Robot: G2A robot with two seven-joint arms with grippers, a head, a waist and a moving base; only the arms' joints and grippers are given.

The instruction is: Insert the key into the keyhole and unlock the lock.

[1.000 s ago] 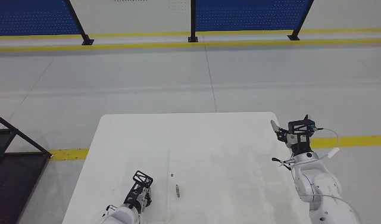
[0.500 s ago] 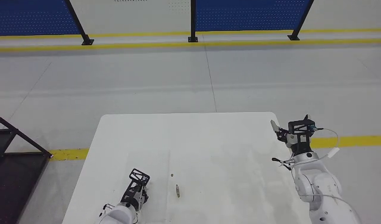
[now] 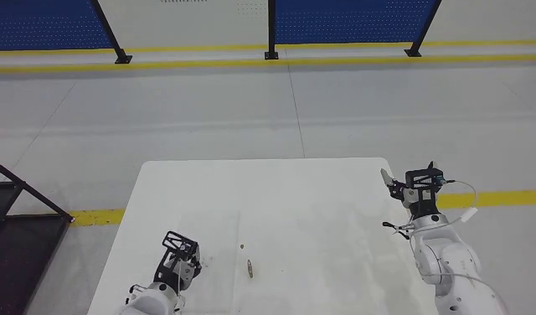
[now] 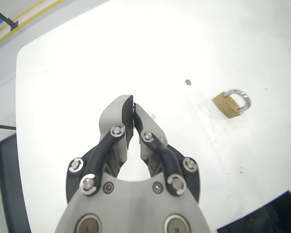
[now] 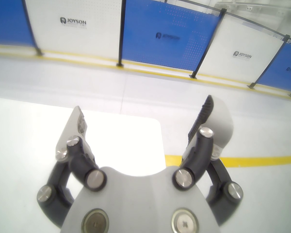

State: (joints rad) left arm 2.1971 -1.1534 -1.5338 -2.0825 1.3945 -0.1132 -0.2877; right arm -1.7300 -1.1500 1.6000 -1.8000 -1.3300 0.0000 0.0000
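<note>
Top view. The white table [image 3: 293,198] takes up the lower middle of the frame. The padlock [image 3: 249,269] stands on it at lower centre, near the bottom edge, with a small dark speck [image 3: 242,247] just above it. The left claw [image 3: 181,245] stands over the table at lower left, apart from the padlock and to its left. The right claw [image 3: 410,179] stands at the table's right edge, well apart from the padlock.

Left wrist view. The left claw [image 4: 133,104] has its ribbed pads [image 4: 126,112] pressed together at the tips; nothing can be made out between them. The padlock [image 4: 229,106], a brass body with a silver shackle, stands upright on the table [image 4: 111,49], near a small brown speck [image 4: 188,82].

Right wrist view. The right claw [image 5: 143,107] is spread wide, with nothing between its fingers [image 5: 203,115], and hangs over a rounded corner of the table [image 5: 26,122].
</note>
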